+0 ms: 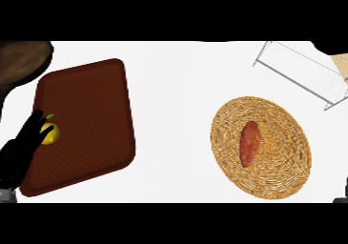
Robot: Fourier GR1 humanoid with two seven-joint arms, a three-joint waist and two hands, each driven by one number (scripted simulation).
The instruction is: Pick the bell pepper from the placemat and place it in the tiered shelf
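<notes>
White worktop carries a brown placemat; there the left robot hand curls around the yellow bell pepper. Tiered shelf stands far right.

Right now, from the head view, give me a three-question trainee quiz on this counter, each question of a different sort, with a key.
1. True or false: the left hand is at the yellow bell pepper on the brown placemat.
2. What lies on the round woven mat? A) a reddish sweet potato B) a spoon C) a cup
3. Fill in: the tiered shelf stands at the view's upper ____.

Key: 1 true; 2 A; 3 right.
</notes>
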